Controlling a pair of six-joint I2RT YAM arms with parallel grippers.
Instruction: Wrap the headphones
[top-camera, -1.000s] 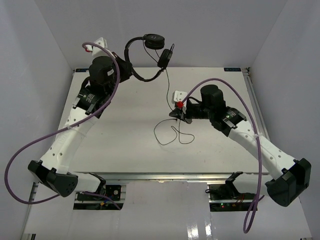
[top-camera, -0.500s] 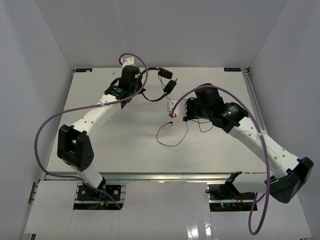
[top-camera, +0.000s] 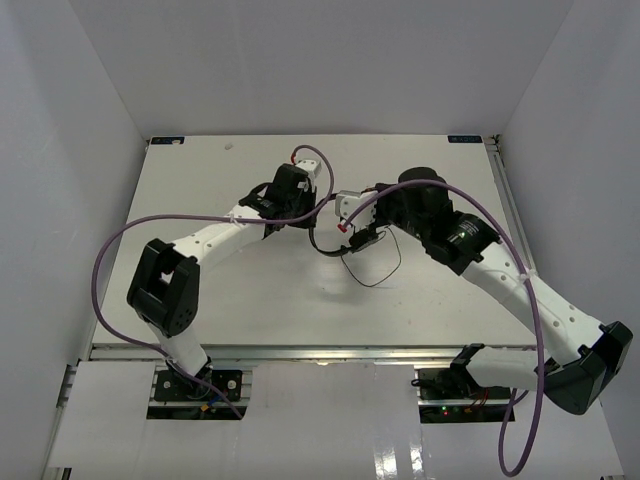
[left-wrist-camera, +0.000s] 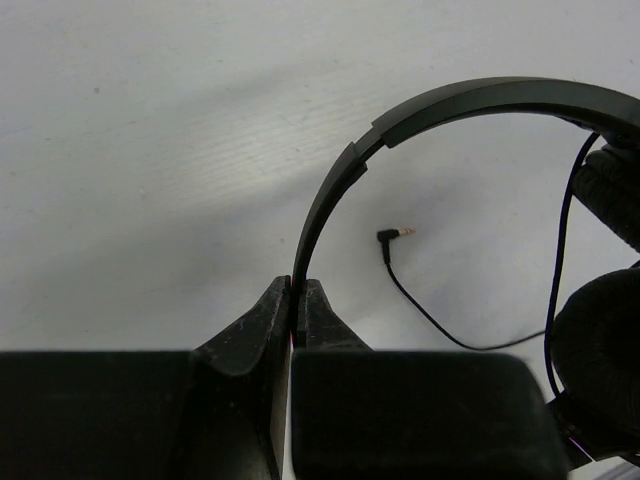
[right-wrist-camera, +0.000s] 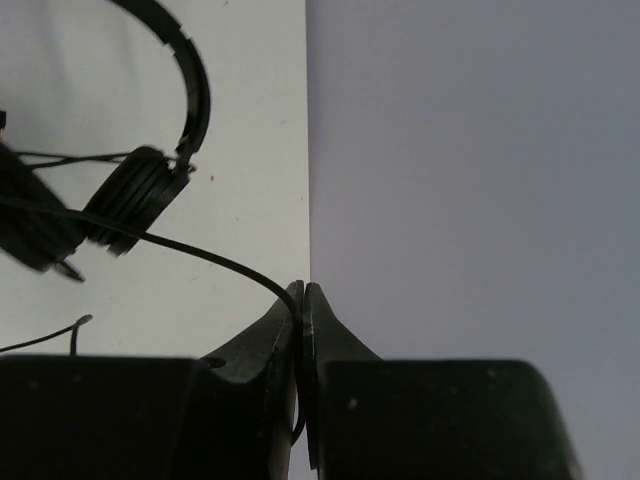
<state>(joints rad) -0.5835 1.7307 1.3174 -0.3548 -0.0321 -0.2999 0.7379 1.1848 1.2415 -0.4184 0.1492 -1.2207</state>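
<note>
The black headphones are held between my two grippers over the middle of the table. In the left wrist view the thin headband (left-wrist-camera: 420, 110) arcs up from my left gripper (left-wrist-camera: 296, 292), which is shut on its middle. The padded earcups (left-wrist-camera: 600, 350) hang at the right, and the cord's plug (left-wrist-camera: 395, 235) lies on the table. My right gripper (right-wrist-camera: 302, 292) is shut on the thin cord (right-wrist-camera: 200, 255), with an earcup (right-wrist-camera: 135, 200) beyond it. From above, the left gripper (top-camera: 308, 215) and right gripper (top-camera: 355, 235) are close together, and the cord loop (top-camera: 366, 285) trails on the table.
Thick purple cables loop off both arms, one (top-camera: 120, 240) at the left and one (top-camera: 520, 290) at the right. White walls enclose the table (top-camera: 200, 170) on three sides. The table's edge (right-wrist-camera: 307, 150) meets a wall just ahead of the right gripper.
My left arm has swung down from high at the back left to the table's middle, carrying the headphones. The right gripper has shifted slightly right and back with the cord.
</note>
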